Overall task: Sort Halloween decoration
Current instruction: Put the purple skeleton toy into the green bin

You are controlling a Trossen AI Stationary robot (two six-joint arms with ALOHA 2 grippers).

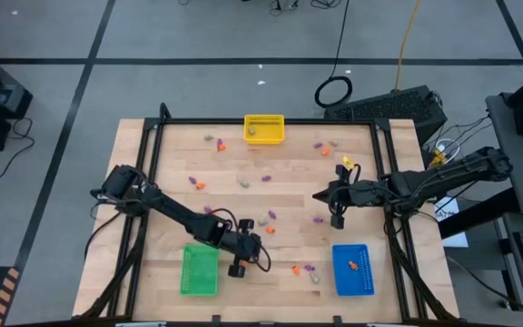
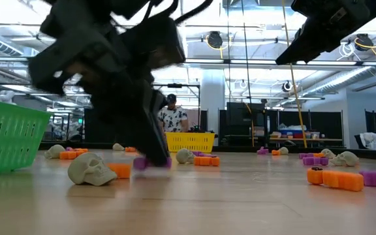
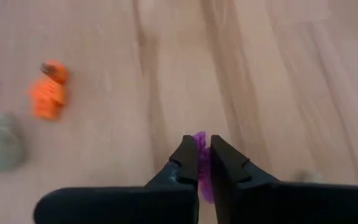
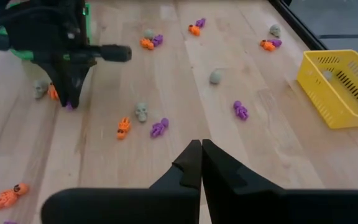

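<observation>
Left wrist view, left pincer lowered, pinching purple trinket

Open wooden tabletop is left between the green plastic bin and the blue plastic bin, broken only by a few small trinkets. The centre is dotted with scattered pieces.

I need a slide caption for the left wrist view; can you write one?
Left claw shut on a purple trinket on the wooden table, orange trinket nearby.
</observation>
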